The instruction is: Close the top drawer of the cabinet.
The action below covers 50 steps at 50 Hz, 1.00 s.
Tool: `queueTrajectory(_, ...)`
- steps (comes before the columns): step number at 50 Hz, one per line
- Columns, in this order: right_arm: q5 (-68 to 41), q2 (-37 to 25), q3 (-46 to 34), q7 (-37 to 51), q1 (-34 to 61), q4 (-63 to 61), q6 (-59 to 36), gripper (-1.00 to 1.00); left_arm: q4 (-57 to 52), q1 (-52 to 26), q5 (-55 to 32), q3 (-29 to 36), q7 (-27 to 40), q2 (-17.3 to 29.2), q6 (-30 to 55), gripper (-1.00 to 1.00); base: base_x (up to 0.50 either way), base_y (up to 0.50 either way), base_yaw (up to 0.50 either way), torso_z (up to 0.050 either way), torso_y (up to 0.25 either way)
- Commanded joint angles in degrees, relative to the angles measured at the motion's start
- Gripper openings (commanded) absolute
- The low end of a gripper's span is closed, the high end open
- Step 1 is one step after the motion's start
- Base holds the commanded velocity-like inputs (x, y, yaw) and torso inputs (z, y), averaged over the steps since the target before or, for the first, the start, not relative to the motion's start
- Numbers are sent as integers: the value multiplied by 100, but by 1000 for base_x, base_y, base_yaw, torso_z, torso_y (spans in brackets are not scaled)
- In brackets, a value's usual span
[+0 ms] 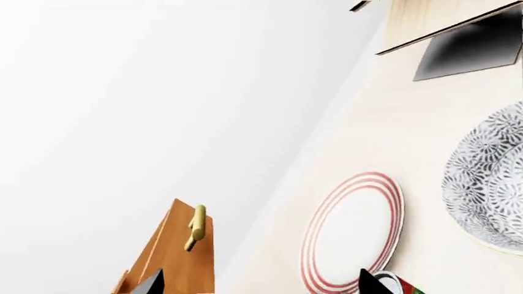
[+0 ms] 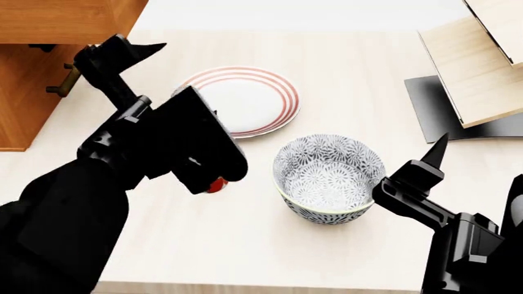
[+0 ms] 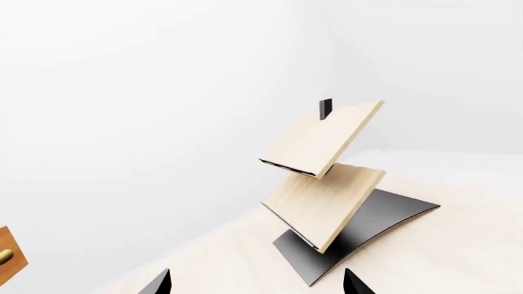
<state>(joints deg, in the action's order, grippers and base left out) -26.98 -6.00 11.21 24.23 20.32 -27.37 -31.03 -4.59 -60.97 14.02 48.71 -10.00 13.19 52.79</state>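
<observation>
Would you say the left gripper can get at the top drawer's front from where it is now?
Probably yes. The left gripper hangs open just beside the cabinet, below the top drawer, with nothing between them; the plate lies off to its other side.

Orange-brown wooden cabinet [image 2: 33,92] looks smooth with fine grain, its bar handle [image 1: 196,226] a dull brass. The pale wooden bench [image 2: 343,79] is matt. The red-ringed white plate [image 2: 249,98] and patterned grey bowl [image 2: 327,177] look like glazed ceramic.

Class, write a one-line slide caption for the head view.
Left claw nears the cabinet; plate and bowl sit on the table.
</observation>
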Motion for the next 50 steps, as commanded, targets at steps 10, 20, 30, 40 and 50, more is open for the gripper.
queueTrajectory(10, -426, -292, 52, 182, 157, -357, -439, 100, 4720, -2274, 1205, 3118, -639, -1027, -1268, 100, 0, 0, 0, 0, 0)
queueTrajectory(20, -464, -405, 9, 226, 201, -395, -519, 100, 5362, -2331, 1091, 3553, 0, -1307, -1472, 100, 0, 0, 0, 0, 0)
queueTrajectory(30, -473, -454, -44, 259, 196, -422, -512, 100, 4963, -2407, 539, 3406, 298, -1315, -1927, 100, 273, 33, 0, 0, 0)
queueTrajectory(40, -481, -461, -52, 389, 246, -387, -555, 100, 4736, -2639, -1456, 4001, 1247, -1319, -833, 100, 160, 21, 0, 0, 0)
queueTrajectory(50, -557, -539, -87, 441, 276, -494, -633, 100, 4914, -2469, -1978, 4089, 1500, -1319, -725, 100, 359, 0, 0, 0, 0)
